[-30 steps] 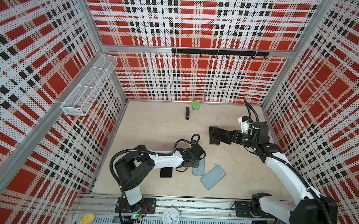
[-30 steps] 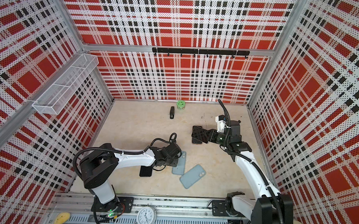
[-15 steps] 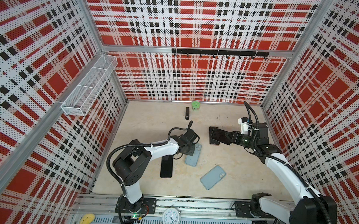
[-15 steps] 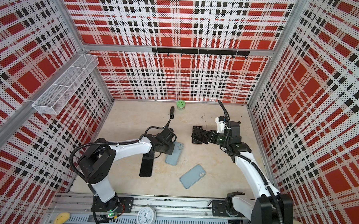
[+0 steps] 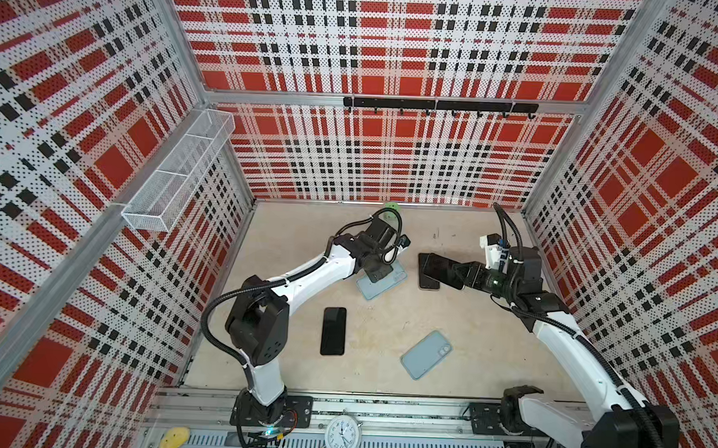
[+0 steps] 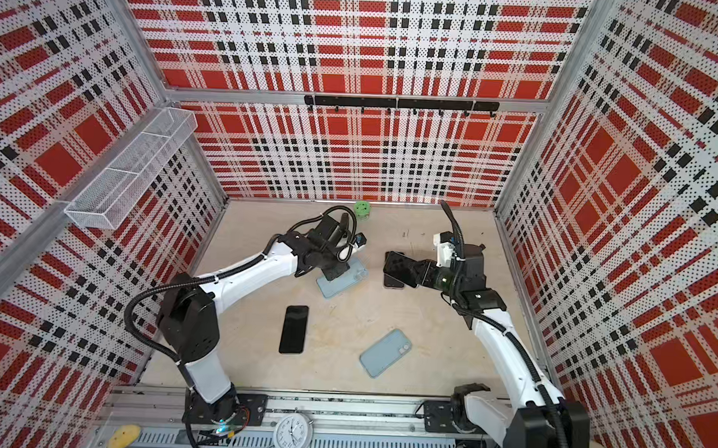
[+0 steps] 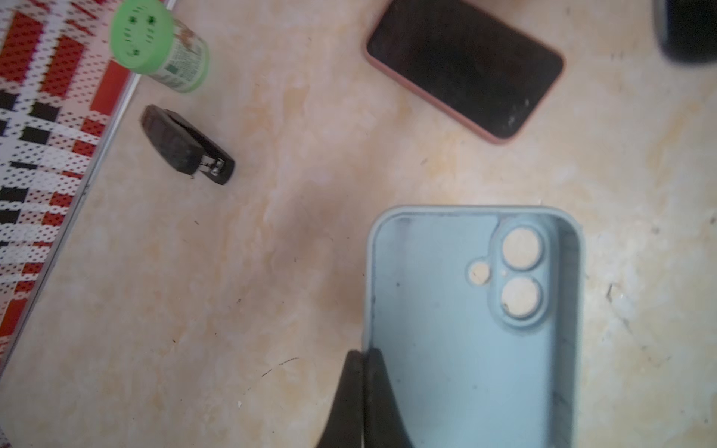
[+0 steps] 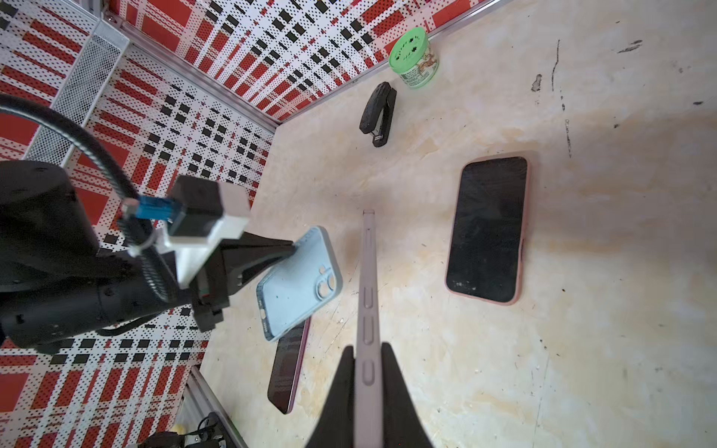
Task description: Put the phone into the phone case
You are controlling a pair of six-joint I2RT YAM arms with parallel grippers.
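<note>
My left gripper (image 5: 378, 271) (image 6: 333, 269) (image 7: 362, 357) is shut on the side wall of a light blue phone case (image 5: 384, 283) (image 6: 342, 280) (image 7: 465, 329). The case faces hollow side up and hangs tilted (image 8: 298, 283) over the table, left of centre. My right gripper (image 5: 457, 275) (image 6: 419, 273) (image 8: 368, 357) is shut on a phone (image 5: 440, 269) (image 8: 368, 271) with a pinkish rim. That phone is held edge-on above the table, a short way right of the case.
A phone in a pink case (image 5: 427, 283) (image 7: 465, 66) (image 8: 489, 229) lies under the held phone. A bare black phone (image 5: 333, 331) (image 6: 293, 329) and a second blue case (image 5: 426, 355) (image 6: 385, 353) lie nearer the front. A stapler (image 7: 186, 145) and green-lidded jar (image 5: 391, 207) stand at the back wall.
My left gripper shut on the blue case and carried it toward the back of the table, away from the black phone. The right arm stayed still with its phone.
</note>
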